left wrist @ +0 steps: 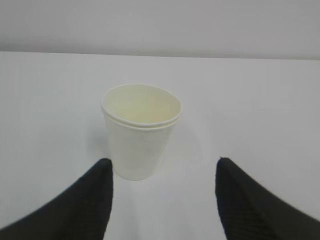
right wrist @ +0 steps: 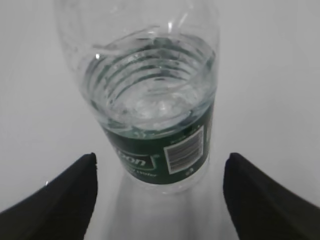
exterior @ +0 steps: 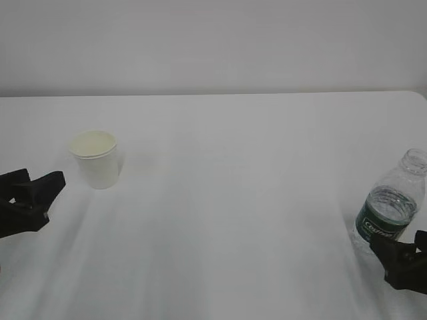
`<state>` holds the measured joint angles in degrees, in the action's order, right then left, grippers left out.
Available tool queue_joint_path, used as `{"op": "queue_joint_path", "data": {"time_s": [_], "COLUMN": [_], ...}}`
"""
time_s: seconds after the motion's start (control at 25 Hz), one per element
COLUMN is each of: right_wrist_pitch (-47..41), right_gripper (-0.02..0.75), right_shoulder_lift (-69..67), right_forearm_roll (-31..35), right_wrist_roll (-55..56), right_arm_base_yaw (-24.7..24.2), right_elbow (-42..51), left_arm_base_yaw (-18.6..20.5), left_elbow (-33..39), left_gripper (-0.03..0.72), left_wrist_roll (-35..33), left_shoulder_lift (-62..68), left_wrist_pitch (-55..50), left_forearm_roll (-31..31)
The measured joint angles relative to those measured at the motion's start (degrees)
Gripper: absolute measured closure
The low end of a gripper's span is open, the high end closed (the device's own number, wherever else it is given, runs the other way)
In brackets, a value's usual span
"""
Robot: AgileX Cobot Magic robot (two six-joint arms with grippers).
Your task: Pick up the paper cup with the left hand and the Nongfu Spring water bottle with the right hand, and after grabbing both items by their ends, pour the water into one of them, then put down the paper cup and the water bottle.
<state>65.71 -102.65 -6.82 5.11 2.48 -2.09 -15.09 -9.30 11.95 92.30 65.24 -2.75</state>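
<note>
1. The left claw [exterior: 47, 193], black and blunt-fingered, hovers over the plain white desk [exterior: 233, 220] with its jaws spread and nothing between them. In the left wrist view its two dark fingertips [left wrist: 95, 200] frame an empty gap.

2. The small white paper cup [exterior: 97, 159] with the rolled rim stands upright just ahead of that claw, a little toward its left finger and not yet between the jaws. As I read it, the claw is lined up so it can close on the cup's lower end, as the task asks.

3. The cup's pale cream inside [left wrist: 142, 105] looks dry and empty. A double line under the rim suggests two cups nested together, though I cannot be sure.

4. The right claw [exterior: 393, 257], also black, sits low at the near right edge of the desk with its jaws wide apart and gripping nothing. Its fingertips [right wrist: 75, 195] stand clear on either side of the bottle.

5. The small clear ribbed plastic water bottle [exterior: 393, 207] with the dark green label band stands upright directly ahead of the right claw, centred on the gap but apart from both fingers. The low approach looks aimed at the bottle's base end.

6. The bottle's neck is capless. Clear water [right wrist: 150, 95] fills it to roughly above the label, leaving the upper part empty.

7. Neither thing is lifted yet; both grasps appear to be the step in hand.
</note>
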Motion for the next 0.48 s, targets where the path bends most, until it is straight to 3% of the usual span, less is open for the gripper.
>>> {"op": "queue_joint_path", "data": {"time_s": [0.2,0.48], "right_wrist_pitch": [0.1,0.1], "right_gripper": [0.077,0.068], "right_shoulder_lift": [-1.6,-2.5], "right_forearm_roll": [0.0,-0.6], "right_wrist_roll": [0.0,0.0], "right_arm_base_yaw": [0.0,0.0], "right_elbow": [-1.1,-3.6], "left_arm_base_yaw": [0.0,0.0], "left_elbow": [0.0,0.0], "left_gripper": [0.228,0.228], "left_wrist_roll": [0.0,0.0], "left_shoulder_lift": [0.0,0.0], "left_wrist_pitch": [0.0,0.1], "left_forearm_roll": [-0.1,-0.2]}}
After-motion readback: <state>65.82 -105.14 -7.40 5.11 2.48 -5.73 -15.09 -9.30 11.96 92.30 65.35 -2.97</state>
